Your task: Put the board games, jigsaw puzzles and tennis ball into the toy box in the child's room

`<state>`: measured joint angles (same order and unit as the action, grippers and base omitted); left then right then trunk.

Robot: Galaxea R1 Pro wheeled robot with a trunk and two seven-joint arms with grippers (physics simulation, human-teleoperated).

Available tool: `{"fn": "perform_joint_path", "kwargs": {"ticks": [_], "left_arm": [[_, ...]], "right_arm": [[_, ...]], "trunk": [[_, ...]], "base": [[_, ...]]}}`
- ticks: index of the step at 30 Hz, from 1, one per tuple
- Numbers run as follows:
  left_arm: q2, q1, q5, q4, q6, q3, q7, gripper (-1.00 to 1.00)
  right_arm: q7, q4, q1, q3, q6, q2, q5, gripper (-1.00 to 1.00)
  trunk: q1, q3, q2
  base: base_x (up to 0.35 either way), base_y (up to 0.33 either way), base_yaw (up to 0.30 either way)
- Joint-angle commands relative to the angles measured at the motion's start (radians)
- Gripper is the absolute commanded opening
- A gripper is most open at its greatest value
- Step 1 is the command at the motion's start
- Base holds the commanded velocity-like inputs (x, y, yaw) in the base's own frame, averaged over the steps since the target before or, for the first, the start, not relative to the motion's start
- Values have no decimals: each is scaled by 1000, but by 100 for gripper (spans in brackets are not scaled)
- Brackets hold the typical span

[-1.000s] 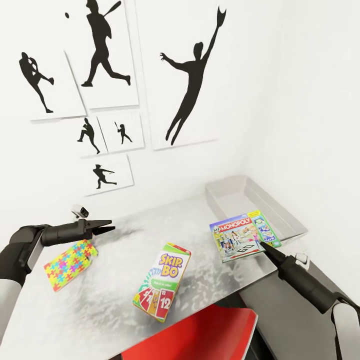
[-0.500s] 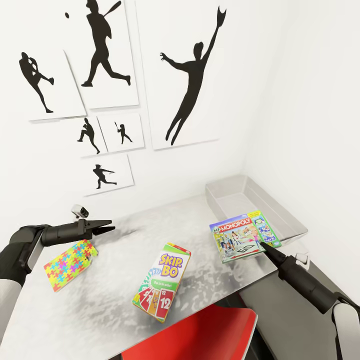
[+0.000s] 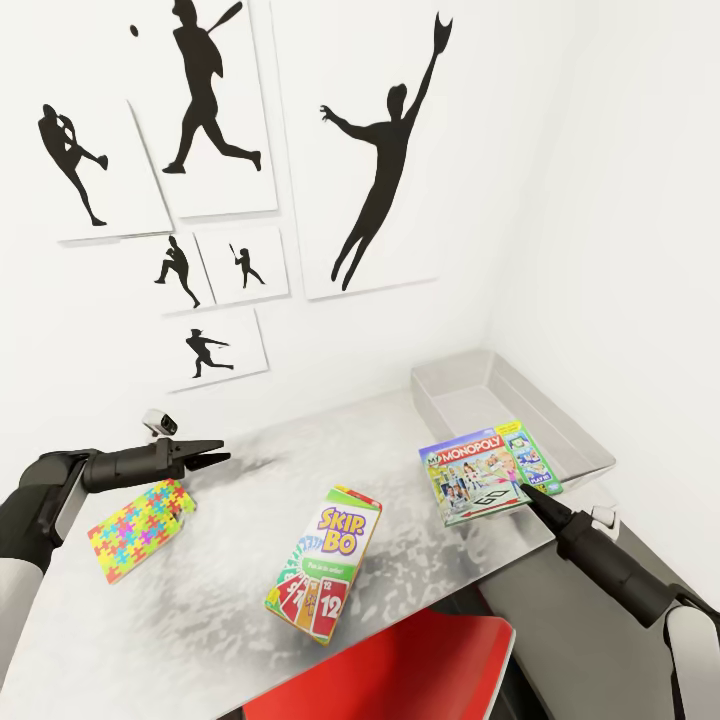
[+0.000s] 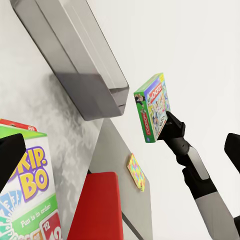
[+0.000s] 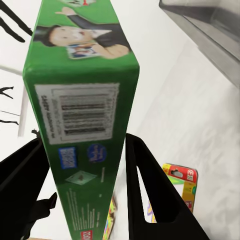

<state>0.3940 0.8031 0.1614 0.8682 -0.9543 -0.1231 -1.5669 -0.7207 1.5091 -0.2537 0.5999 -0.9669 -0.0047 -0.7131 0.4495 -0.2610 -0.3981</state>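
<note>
Table (image 3: 230, 600) bears SKIP-BO box (image 3: 325, 565), puzzle (image 3: 135, 528).

The Monopoly box (image 3: 488, 472) has green edges, the Skip-Bo box (image 3: 323, 562) is white-green-red — the puzzle (image 3: 137, 527) is multicoloured.

Left claw (image 3: 215, 456) parted and level, right claw (image 3: 522, 496) clamped, arm raised
</note>
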Motion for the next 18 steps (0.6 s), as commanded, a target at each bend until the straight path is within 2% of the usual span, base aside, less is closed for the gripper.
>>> {"fn": "perform_joint_path", "kwargs": {"ticks": [1, 18], "left_arm": [[0, 1, 0, 0, -11, 0, -4, 100], [-2, 1, 0, 0, -11, 0, -4, 100]], "right_arm": [[-5, 0, -1, 1, -4, 0, 3, -100], [-2, -1, -1, -1, -8, 4, 0, -100]], "trunk": [[1, -2, -2], [1, -2, -2]], "base": [[0, 0, 0], [0, 0, 0]]}}
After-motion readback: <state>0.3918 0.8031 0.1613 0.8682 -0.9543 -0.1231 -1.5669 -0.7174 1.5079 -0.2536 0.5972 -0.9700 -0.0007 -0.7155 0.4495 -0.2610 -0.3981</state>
